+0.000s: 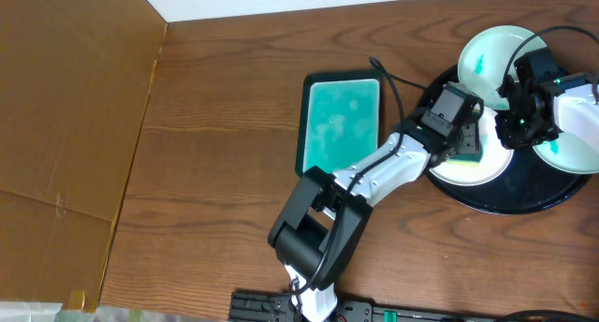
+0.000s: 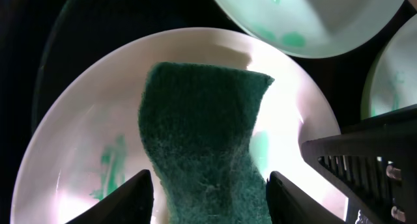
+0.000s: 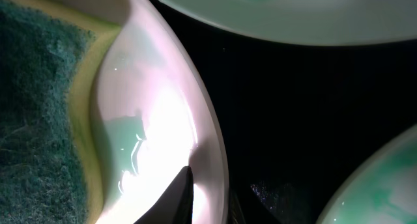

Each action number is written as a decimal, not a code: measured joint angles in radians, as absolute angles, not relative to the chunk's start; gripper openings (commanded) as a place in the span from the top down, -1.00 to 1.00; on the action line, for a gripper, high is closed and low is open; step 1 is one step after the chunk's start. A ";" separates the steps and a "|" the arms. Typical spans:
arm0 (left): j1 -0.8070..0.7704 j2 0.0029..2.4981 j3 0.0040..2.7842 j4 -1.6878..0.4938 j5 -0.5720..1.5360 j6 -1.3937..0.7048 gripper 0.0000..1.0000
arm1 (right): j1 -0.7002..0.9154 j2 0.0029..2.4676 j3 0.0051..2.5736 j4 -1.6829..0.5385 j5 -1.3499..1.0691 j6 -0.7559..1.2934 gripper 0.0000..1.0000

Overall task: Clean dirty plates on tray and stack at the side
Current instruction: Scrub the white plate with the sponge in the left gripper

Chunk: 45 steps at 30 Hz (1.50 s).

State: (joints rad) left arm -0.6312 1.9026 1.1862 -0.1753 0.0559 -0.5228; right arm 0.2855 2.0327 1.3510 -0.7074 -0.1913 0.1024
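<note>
Three white plates lie on the black tray [image 1: 524, 208]. My left gripper [image 1: 465, 153] is shut on a dark green sponge [image 2: 202, 139] and presses it flat on the front-left plate [image 1: 468, 177], which carries teal smears [image 2: 112, 168]. My right gripper [image 1: 518, 127] is shut on that plate's rim [image 3: 195, 120], one finger inside and one outside; the pinch shows in the right wrist view [image 3: 208, 198]. The sponge's edge also shows there [image 3: 39, 107]. A second plate [image 1: 491, 52] sits at the tray's back. A third plate [image 1: 578, 139], smeared teal, sits at the right, partly hidden by the right arm.
A rectangular teal dish [image 1: 342, 121] lies left of the tray, with a black cable running past its right edge. A brown cardboard sheet [image 1: 65, 125] covers the table's left side. The left arm's base [image 1: 309, 238] stands at the front centre.
</note>
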 measured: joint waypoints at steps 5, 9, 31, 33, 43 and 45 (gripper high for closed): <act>-0.657 1.903 1.186 -0.176 0.007 -0.522 0.01 | 0.286 2.033 1.351 -0.707 -0.191 0.102 0.67; -0.665 1.916 1.186 -0.173 -0.008 -0.523 0.01 | 0.286 2.033 1.351 -0.707 -0.191 0.102 0.68; -0.669 1.953 1.187 -0.206 -0.098 -0.524 0.85 | 0.286 2.033 1.351 -0.709 -0.190 0.102 0.74; -0.665 1.953 1.190 -0.231 -0.121 -0.527 0.86 | 0.286 2.033 1.351 -0.709 -0.190 0.102 0.74; -0.576 1.952 1.195 -0.269 -0.164 -0.527 0.86 | 0.285 2.032 1.353 -0.717 -0.210 0.109 0.98; -0.564 1.946 1.195 -0.272 -0.163 -0.527 0.85 | 0.285 2.032 1.353 -0.717 -0.212 0.111 0.97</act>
State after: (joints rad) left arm -0.5640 1.9461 1.1946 -0.2722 -0.1631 -0.5270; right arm 0.2848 2.0315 1.3529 -0.7166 -0.2123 0.1112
